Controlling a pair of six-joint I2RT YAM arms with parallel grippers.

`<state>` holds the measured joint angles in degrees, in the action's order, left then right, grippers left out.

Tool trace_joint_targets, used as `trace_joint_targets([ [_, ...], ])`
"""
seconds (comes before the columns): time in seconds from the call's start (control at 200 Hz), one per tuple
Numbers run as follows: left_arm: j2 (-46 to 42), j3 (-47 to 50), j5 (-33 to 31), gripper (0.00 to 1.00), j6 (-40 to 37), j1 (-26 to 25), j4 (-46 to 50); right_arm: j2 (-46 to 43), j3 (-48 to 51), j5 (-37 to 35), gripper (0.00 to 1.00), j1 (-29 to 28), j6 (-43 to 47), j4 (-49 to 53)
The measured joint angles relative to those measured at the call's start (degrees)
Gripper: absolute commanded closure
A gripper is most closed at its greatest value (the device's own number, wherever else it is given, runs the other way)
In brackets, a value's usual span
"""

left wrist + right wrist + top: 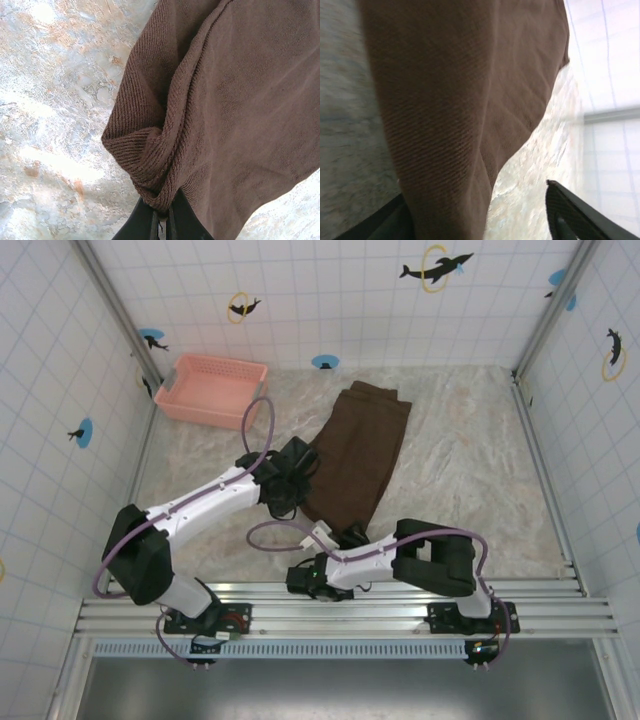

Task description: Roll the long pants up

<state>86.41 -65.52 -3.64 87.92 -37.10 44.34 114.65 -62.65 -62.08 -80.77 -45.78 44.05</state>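
The long pants lie flat and lengthwise on the middle of the table, one end toward the back wall and the other close to us, where both arms meet them. We judge the roll is only starting: the cloth looks spread out, with just a small curl at the near left corner.

The left hand is clenched on that corner, its fingers pressed close together with a bunched fold of hem between them. The right hand is released, its jaws wide apart, and the near edge of the pants drapes across one finger without being pinched.

Next, we think the right hand needs to close on its edge so both corners can be turned over evenly.

The overhead view gives the full layout and the pink basket well apart at the back left. The wrist views alone reveal each grip.
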Motion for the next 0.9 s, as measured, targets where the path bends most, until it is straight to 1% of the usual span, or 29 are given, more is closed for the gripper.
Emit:
trace_joint_targets([
  [0.14, 0.35, -0.31, 0.17, 1.0, -0.37, 0.04, 0.39, 0.0, 0.87, 0.85, 0.55, 1.7, 1.68, -2.36],
  [0.235, 0.35, -0.5, 0.15, 1.0, -0.61, 0.04, 0.76, 0.0, 0.87, 1.42, 0.73, 2.25, 2.82, -3.91],
  [0.285, 0.35, -0.59, 0.17, 1.0, -0.74, 0.09, 0.96, 0.0, 0.87, 1.99, 0.87, 2.36, 4.13, -4.61],
  [0.34, 0.35, -0.61, 0.17, 1.0, -0.76, 0.22, 1.11, 0.0, 0.87, 2.36, 0.99, 2.38, 4.26, -5.53],
  [0.43, 0.35, -0.59, 0.17, 1.0, -0.76, 0.48, 1.22, -0.11, 0.9, 3.37, 1.0, 2.38, 6.1, -6.43],
  [0.45, 0.35, -0.59, 0.15, 0.9, -0.76, 0.52, 1.22, -0.22, 0.92, 3.67, 1.0, 2.38, 6.69, -6.6],
  [0.47, 0.35, -0.55, 0.15, 0.76, -0.76, 0.52, 1.16, -0.39, 1.01, 4.0, 1.0, 2.38, 7.08, -6.88],
  [0.5, 0.35, -0.48, 0.11, 0.5, -0.98, 0.61, 1.16, -0.83, 1.22, 4.63, 1.0, 2.4, 7.85, -7.37],
  [0.52, 0.35, -0.46, 0.11, 0.35, -1.05, 0.63, 1.16, -1.29, 1.42, 5.05, 1.0, 2.4, 8.44, -7.61],
  [0.54, 0.35, -0.44, -0.11, 0.24, -1.05, 0.7, 1.14, -1.81, 1.7, 5.7, 1.0, 2.49, 9.18, -8.02],
  [0.59, 0.35, -0.44, -0.66, 0.04, -1.16, 0.81, 1.29, -3.41, 2.32, 7.5, 1.0, 2.75, 11.04, -8.81],
  [0.615, 0.35, -0.44, -1.14, 0.03, -1.18, 0.85, 1.4, -4.37, 2.64, 8.55, 1.0, 3.02, 12.0, -9.22],
  [0.741, 0.15, -0.44, -3.69, 0.03, -2.03, 1.27, 2.32, -9.38, 3.69, 15.21, 1.0, 5.27, 17.22, -10.84],
  [0.821, -1.22, -0.02, -5.53, 0.03, -2.67, 1.68, 2.86, -12.41, 3.96, 21.2, 1.0, 8.57, 20.85, -11.82],
  [0.896, -3.76, 1.38, -6.86, 0.03, -2.67, 1.9, 2.71, -14.73, 3.96, 27.61, 1.0, 12.96, 24.63, -12.83],
])
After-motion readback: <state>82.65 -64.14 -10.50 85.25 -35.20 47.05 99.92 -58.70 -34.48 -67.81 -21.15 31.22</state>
